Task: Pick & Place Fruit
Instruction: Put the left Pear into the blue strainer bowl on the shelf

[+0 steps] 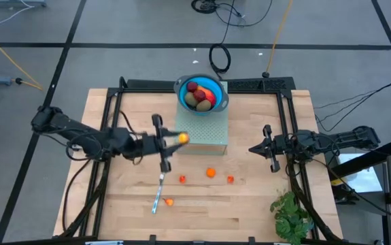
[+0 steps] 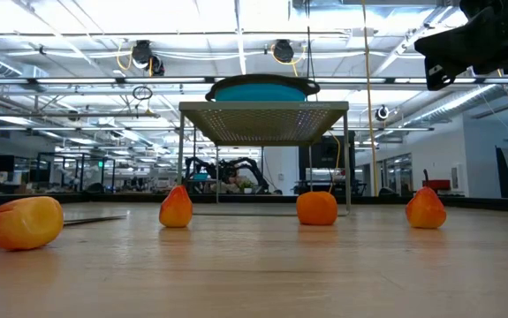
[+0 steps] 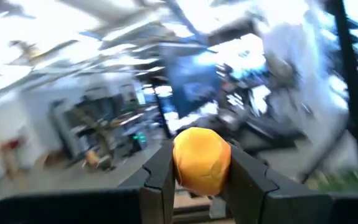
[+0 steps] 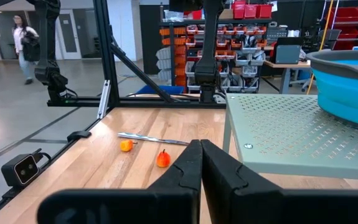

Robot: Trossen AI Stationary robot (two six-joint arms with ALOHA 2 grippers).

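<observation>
One small round yellow-orange toy fruit (image 3: 202,160), light and slick, I judge, sits pinched mid-body in my left gripper (image 3: 200,177).

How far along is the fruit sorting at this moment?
Done: several fruits already lie in the blue bowl on the perforated stand. In hand: the left tool grips a yellow-orange fruit, raised near the stand. Left: four small orange pieces remain on the table. The right tool waits shut.
</observation>
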